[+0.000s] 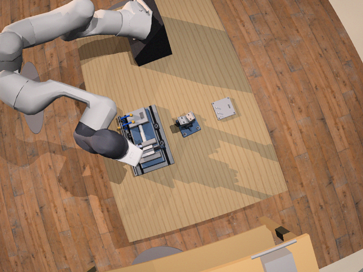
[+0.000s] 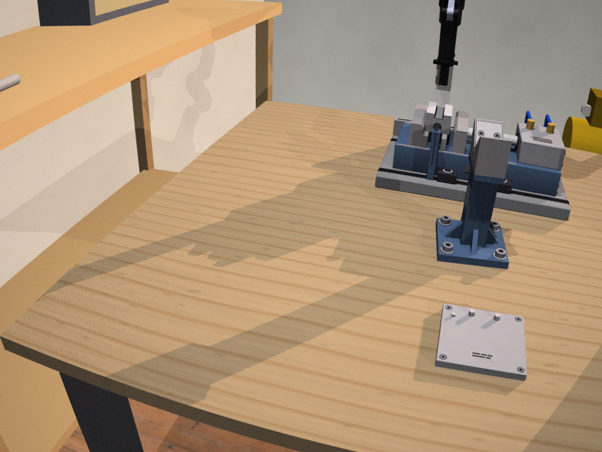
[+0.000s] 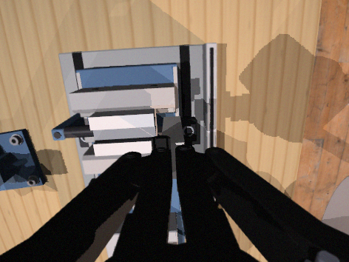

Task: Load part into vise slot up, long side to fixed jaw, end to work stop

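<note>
The part (image 1: 148, 152) (image 2: 431, 111) (image 3: 122, 122) lies between the jaws of the open vise, its slot facing up. Its long side is close beside the fixed jaw (image 1: 152, 157) (image 2: 417, 127) (image 3: 118, 100); whether they touch is unclear. A gap shows between part and moving jaw (image 2: 461, 131) (image 3: 103, 164). The work stop's rod (image 3: 78, 132) reaches the part's near end and seems to touch it. The low bars are mostly hidden. My gripper (image 2: 442, 95) (image 3: 172, 130) is shut and empty, its tips just beyond the part's opposite end; contact is unclear.
The V-block (image 1: 186, 118) (image 2: 488, 146) stands on its blue post beside the vise. The infeed plate (image 1: 224, 108) (image 2: 481, 340) bears only its small pins. The air cylinder (image 1: 138, 116) (image 2: 539, 148) with blue hoses is at the vise's other end.
</note>
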You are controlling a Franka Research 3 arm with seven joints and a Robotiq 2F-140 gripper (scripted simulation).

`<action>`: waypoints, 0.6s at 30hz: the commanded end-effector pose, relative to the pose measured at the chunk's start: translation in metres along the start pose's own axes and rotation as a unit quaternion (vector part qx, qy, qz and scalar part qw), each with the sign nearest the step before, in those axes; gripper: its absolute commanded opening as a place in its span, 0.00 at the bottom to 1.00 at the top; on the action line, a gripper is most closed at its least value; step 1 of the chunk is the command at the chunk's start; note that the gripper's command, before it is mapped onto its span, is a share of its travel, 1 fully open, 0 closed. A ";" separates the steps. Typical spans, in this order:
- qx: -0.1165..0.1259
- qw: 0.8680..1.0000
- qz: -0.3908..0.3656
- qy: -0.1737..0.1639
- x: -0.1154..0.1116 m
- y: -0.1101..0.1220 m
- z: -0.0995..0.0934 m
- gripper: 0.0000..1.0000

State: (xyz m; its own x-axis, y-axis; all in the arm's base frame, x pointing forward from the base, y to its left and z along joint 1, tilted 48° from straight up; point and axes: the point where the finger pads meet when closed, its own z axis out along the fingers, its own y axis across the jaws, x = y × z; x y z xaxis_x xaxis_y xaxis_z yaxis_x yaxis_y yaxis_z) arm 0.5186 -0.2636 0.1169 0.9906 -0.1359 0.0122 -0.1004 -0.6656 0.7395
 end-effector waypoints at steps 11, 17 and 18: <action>0.001 1.000 -0.004 -0.001 0.000 0.020 0.001 0.00; 0.001 1.000 -0.004 -0.001 0.000 0.022 0.001 0.00; 0.001 1.000 -0.004 -0.001 0.000 0.022 0.001 0.00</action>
State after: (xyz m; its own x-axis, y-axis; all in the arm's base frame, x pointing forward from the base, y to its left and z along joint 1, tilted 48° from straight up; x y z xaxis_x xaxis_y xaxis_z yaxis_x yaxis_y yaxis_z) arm 0.5172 -0.2790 0.1331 0.9900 -0.1401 0.0175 -0.1069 -0.6629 0.7410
